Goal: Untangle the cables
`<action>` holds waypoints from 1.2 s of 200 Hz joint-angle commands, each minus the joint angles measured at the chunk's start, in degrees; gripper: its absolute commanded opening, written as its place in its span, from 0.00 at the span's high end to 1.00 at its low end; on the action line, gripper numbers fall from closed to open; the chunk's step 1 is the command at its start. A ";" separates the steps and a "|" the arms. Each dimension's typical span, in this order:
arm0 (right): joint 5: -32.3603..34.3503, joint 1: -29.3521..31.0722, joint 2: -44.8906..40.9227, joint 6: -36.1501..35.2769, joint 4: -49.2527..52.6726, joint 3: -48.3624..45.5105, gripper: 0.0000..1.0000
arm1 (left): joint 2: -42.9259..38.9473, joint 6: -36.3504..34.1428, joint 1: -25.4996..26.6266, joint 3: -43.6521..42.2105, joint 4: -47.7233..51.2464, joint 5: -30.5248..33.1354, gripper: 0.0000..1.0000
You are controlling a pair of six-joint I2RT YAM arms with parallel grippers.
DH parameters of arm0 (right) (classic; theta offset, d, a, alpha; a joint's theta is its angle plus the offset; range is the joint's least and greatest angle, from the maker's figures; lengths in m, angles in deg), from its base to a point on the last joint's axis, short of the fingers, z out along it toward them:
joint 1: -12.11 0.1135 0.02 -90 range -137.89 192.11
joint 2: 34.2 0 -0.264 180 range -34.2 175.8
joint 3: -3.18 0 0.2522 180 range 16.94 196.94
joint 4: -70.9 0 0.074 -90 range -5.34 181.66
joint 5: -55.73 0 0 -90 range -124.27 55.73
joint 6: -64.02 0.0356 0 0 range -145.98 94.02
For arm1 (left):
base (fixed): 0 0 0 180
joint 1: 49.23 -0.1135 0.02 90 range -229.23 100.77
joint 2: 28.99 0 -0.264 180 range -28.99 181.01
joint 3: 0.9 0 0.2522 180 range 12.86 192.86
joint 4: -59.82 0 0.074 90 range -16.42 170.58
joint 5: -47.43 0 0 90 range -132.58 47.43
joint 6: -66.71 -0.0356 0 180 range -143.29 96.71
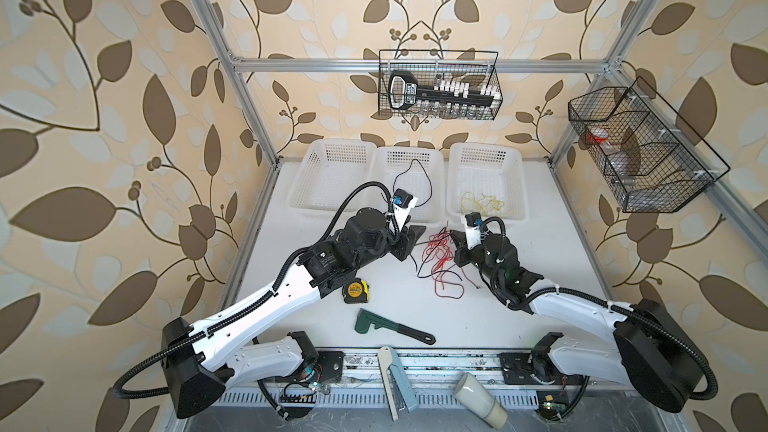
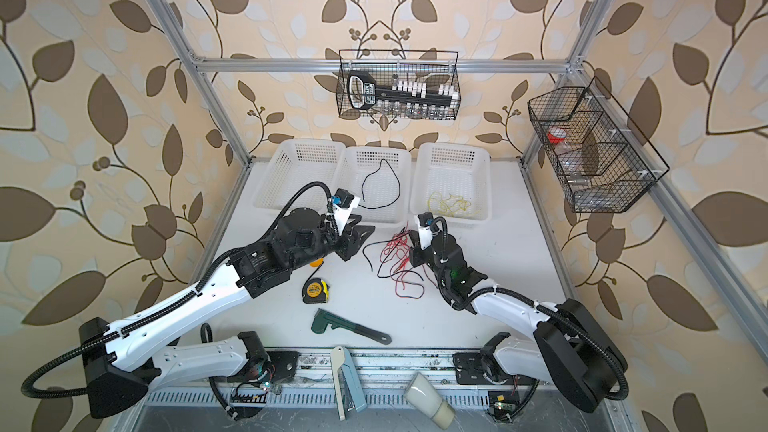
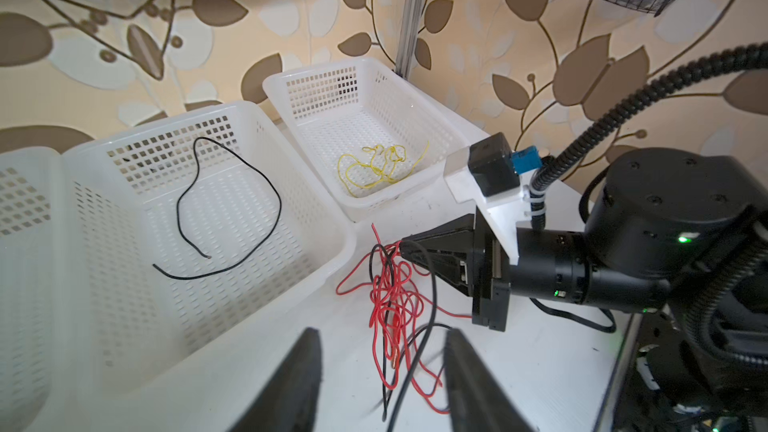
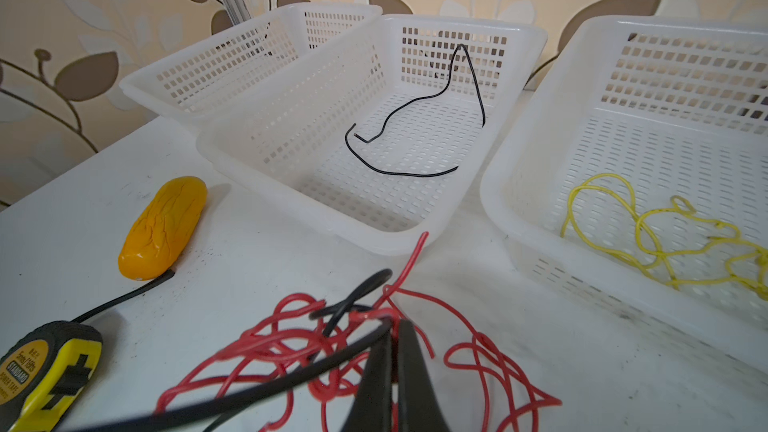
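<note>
A tangle of red and black cables (image 1: 439, 260) (image 2: 398, 255) lies on the white table between my two grippers. My right gripper (image 4: 394, 321) (image 1: 456, 239) is shut, its tips pinching the tangle (image 4: 307, 351) at a red loop crossed by a black strand. My left gripper (image 3: 381, 331) (image 1: 415, 233) is open above and left of the tangle (image 3: 390, 284); a loose black strand runs below its fingers without being gripped. One black cable (image 3: 179, 201) (image 4: 415, 174) lies alone in the middle basket (image 1: 405, 155). Yellow cable (image 3: 374, 168) (image 4: 648, 234) lies in the right basket (image 1: 484, 147).
A third white basket (image 1: 336, 145) stands at the back left. A yellow tape measure (image 1: 355, 289), a green wrench (image 1: 374, 324) and an orange oblong thing (image 4: 164, 226) lie on the table. A stapler-like tool (image 1: 395, 380) and a cup (image 1: 478, 398) rest at the front rail. Wire racks (image 1: 438, 85) (image 1: 640, 147) hang above.
</note>
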 commanded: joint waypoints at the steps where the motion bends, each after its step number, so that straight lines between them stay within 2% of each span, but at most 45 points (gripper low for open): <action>1: -0.44 -0.14 -1.75 -3.24 -1.02 -0.75 1.00 | 0.62 -0.45 -0.59 -1.23 -3.87 -2.25 0.26; 32: -3.10 -0.41 -2.78 -5.10 -6.08 -2.71 1.00 | 1.23 -0.33 -0.94 -2.25 -4.96 1.81 0.19; 70: -7.18 -0.36 -4.25 -9.11 -20.27 -7.66 1.00 | 3.71 2.99 -3.84 -1.49 -5.53 3.33 0.19; 113: -13.79 -0.29 -5.29 -14.34 -17.56 -4.93 1.00 | 7.74 6.92 -9.06 -0.94 -9.10 -5.96 0.26; 143: -17.79 -0.07 -6.28 -17.17 -18.07 -4.82 1.00 | 10.70 6.81 -9.71 -0.59 -10.90 -11.02 0.30; 192: -19.35 0.34 -6.34 -19.59 -16.60 -3.64 1.00 | 14.37 7.72 -10.20 -0.10 -14.49 -20.25 0.38; 240: -20.30 0.50 -6.03 -19.96 -16.16 -2.81 1.00 | 16.32 7.14 -10.25 -0.57 -13.45 -22.02 0.48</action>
